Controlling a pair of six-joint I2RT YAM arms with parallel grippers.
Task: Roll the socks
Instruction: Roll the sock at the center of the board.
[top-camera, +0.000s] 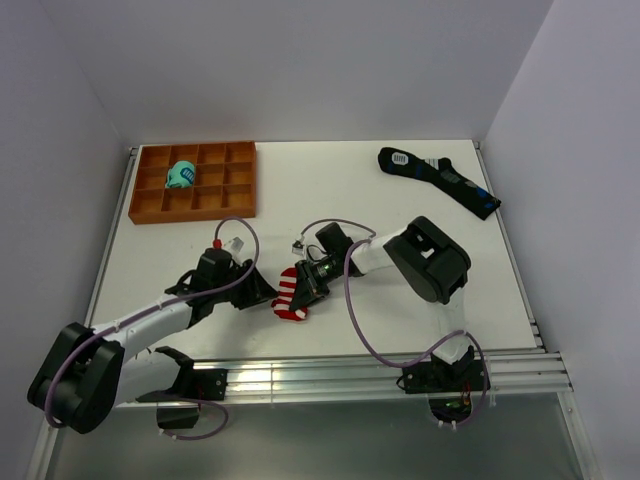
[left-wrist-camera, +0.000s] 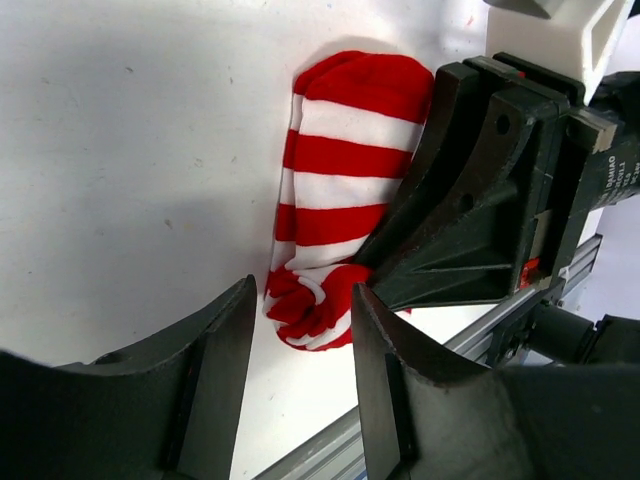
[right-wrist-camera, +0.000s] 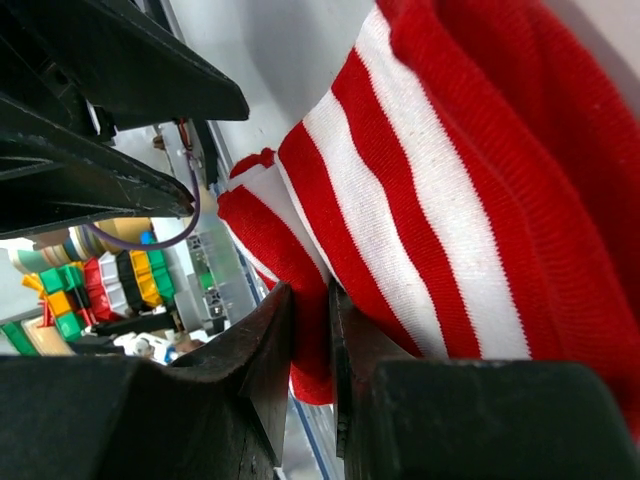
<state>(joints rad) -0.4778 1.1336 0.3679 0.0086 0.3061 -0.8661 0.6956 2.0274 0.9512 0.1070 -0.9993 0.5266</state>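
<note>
— Starting with the biggest thing, what have we got?
— White table (top-camera: 330, 190), walled on three sides. At its far left corner sits an orange tray (top-camera: 200, 216) divided into small compartments.
— And on the far right?
— A long black sock (top-camera: 440, 178) with blue patches, lying flat at an angle, well apart from both arms.
— Where are the socks?
— The red-and-white striped socks (top-camera: 291, 293) lie near the front edge of the table, about the middle, between the two grippers. The wrist view shows the striped length flat on the table and the near end bunched into a small knot (left-wrist-camera: 312, 305).
— Right gripper?
— The right gripper (right-wrist-camera: 310, 310) is clenched on a fold of the socks; red fabric is squeezed between its fingers.
— Left one?
— The left gripper (left-wrist-camera: 302, 292) has its jaws parted with nothing between them, tips just short of the bunched end.
— Anything smaller?
— A teal sock bundle (top-camera: 181, 175) in a compartment on the tray's left side.
</note>
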